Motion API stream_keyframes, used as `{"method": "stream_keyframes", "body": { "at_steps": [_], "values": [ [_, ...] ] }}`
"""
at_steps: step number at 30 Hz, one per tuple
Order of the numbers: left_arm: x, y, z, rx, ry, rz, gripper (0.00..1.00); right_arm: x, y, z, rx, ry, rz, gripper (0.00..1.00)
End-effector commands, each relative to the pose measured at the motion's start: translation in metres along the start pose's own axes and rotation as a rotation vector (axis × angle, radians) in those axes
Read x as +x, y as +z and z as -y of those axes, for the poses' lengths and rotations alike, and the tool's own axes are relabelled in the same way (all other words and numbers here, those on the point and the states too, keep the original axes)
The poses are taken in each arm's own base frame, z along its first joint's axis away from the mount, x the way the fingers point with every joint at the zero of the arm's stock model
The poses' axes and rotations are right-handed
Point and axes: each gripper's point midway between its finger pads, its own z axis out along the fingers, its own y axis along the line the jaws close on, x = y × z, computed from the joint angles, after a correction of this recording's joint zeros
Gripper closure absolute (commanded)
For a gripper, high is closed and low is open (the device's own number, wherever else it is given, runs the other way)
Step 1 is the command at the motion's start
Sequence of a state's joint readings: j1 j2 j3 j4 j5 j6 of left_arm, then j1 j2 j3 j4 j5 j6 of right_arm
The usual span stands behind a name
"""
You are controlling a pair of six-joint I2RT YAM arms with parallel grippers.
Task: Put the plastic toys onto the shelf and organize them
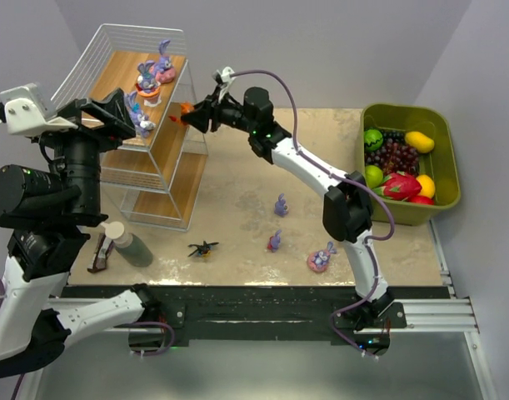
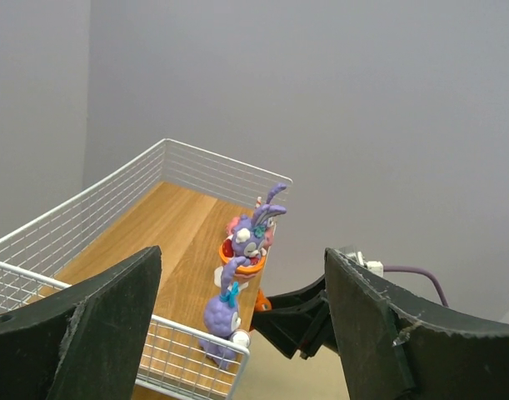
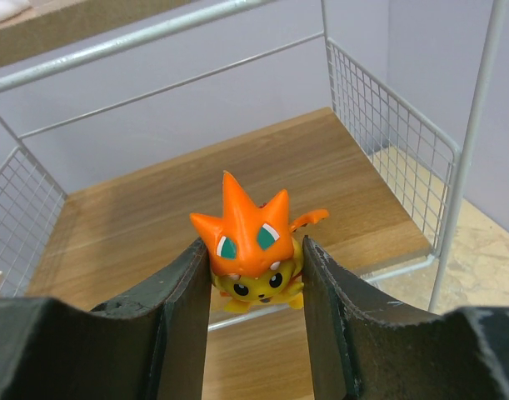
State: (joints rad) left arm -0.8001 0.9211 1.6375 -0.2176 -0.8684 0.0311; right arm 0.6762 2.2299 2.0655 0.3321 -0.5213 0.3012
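The shelf (image 1: 164, 158) stands at the far left. My right gripper (image 1: 187, 115) is shut on an orange spiky toy (image 3: 250, 242) and holds it at the shelf's right side, above a wooden board (image 3: 137, 217). My left gripper (image 1: 121, 112) is open and empty beside the top tier. Purple bunny toys stand on the top board (image 1: 158, 67), one at its near edge (image 2: 223, 317), one in an orange cup (image 2: 252, 237). On the table lie three purple toys (image 1: 281, 205) (image 1: 275, 242), one on a pink base (image 1: 322, 258) and a black insect (image 1: 203, 248).
An olive-green bin (image 1: 444, 187) with fruits and grapes stands at the right. A bottle (image 1: 129, 246) stands near the shelf's front, with a small brown object (image 1: 98, 254) next to it. The right arm stretches across the table's middle.
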Motion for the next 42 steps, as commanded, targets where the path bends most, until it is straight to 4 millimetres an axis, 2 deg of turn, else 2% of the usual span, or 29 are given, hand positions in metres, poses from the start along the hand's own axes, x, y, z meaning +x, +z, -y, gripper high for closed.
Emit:
{"method": "stream_keyframes", "body": {
  "at_steps": [1, 11, 22, 42],
  "values": [
    [-0.001, 0.005, -0.002, -0.039, 0.017, 0.012, 0.17, -0.053, 0.008, -0.024, -0.071, -0.104, 0.136, 1.0],
    [0.012, 0.004, -0.001, -0.036, 0.043, -0.023, 0.16, -0.041, 0.027, -0.028, -0.076, -0.164, 0.136, 1.0],
    [0.019, 0.004, -0.002, -0.044, 0.055, -0.037, 0.15, -0.034, 0.032, -0.019, -0.056, -0.223, 0.114, 1.0],
    [0.023, 0.003, -0.004, -0.053, 0.067, -0.045, 0.15, -0.02, 0.038, -0.017, -0.074, -0.152, 0.126, 1.0]
  ]
}}
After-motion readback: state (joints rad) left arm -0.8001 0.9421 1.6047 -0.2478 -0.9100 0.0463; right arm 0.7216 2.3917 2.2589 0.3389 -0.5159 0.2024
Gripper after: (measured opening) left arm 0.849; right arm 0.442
